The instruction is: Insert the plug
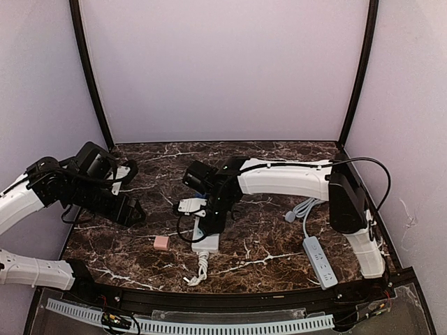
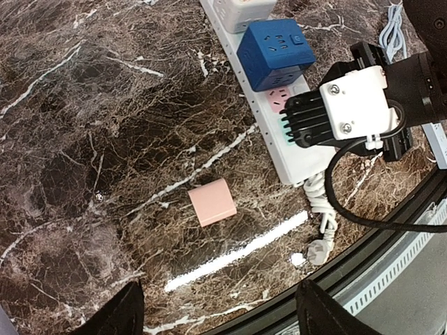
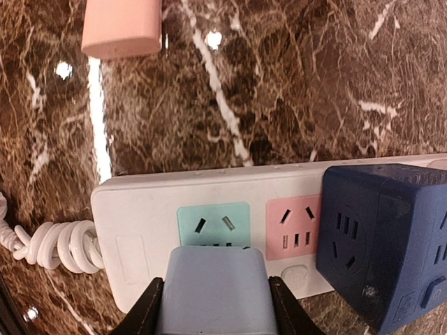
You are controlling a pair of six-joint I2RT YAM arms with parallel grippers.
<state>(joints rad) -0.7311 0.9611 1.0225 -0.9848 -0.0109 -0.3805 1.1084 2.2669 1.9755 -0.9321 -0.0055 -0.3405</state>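
Right wrist view: right claw (image 3: pixel 213 310) has its fingers (image 3: pixel 143 310) pressed against both flanks of a pale blue plug (image 3: pixel 211 279), which fills the gap between them. The plug sits at 6 o'clock of the teal socket (image 3: pixel 213 223) and covers that socket's lower edge. Cannot tell whether the prongs have entered.

The teal socket is the end socket of the white strip (image 3: pixel 133 202). A pink socket (image 3: pixel 293 223) is next at its 3 o'clock, then a blue cube (image 3: pixel 384 244) seated on the strip. A coiled cord (image 3: pixel 59 248) leaves the strip at 9 o'clock.

A pink block (image 3: pixel 120 28) lies at 11 o'clock of the strip, well apart from it on the marble table (image 3: pixel 293 84).

Left wrist view: left claw (image 2: pixel 220 314) has its fingers (image 2: pixel 119 314) spread wide with nothing between them, above the table. The pink block is at its 12 o'clock and the strip's end at 2 o'clock.

Top view: left claw at 9 o'clock of the strip. A second strip (image 1: pixel 319 260) lies at 3 o'clock, well apart.
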